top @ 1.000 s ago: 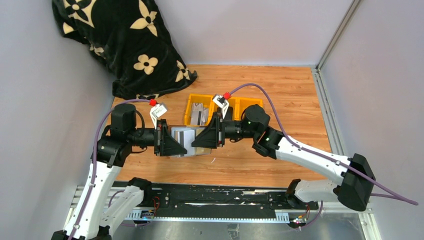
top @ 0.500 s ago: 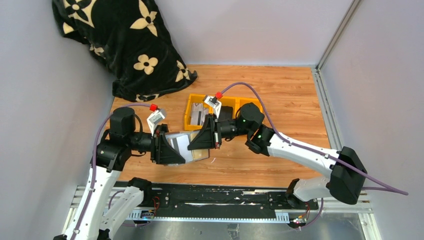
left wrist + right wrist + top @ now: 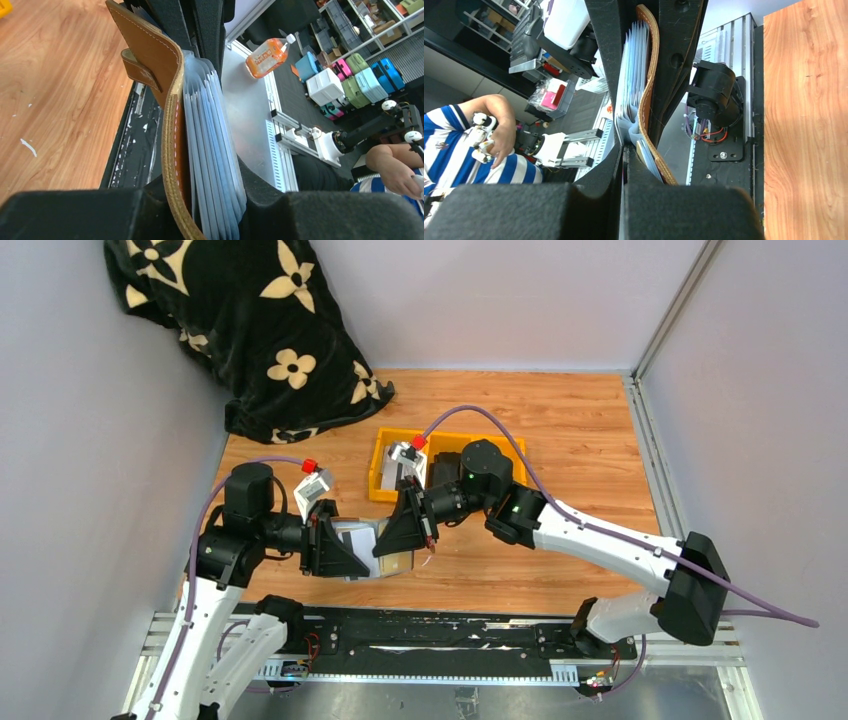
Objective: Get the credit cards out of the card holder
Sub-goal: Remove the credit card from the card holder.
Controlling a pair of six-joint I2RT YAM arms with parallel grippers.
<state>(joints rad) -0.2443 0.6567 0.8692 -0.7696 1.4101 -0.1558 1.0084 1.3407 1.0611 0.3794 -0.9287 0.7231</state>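
My left tool grips the card holder [image 3: 372,541] at one end, my right tool is closed at the other, and it hangs between them over the near part of the wooden surface [image 3: 585,440], just ahead of the black rail at my bases.

My left tool [image 3: 335,545] is clamped on the holder from the left. In the left wrist view the fingers of this tool [image 3: 189,30] squeeze the brown leather cover [image 3: 167,75] and the fan of clear plastic sleeves [image 3: 210,145] together. The cover sits on the side toward the surface, with its small strap tab sticking out.

My right tool [image 3: 405,530] comes in from the right and is closed at the opposite end. Its wrist view shows this tool's fingers shut, at most on a thin sleeve, with the stitched leather edge [image 3: 651,75] outside them.

From above, the holder's grey inner face shows between the two tools, with a tan corner lower right. At least one sleeve holds a card, white with a dark stripe.

Behind my right tool a yellow bin [image 3: 505,443] sits on the surface. A black flowered blanket [image 3: 250,320] is heaped in the far left corner.
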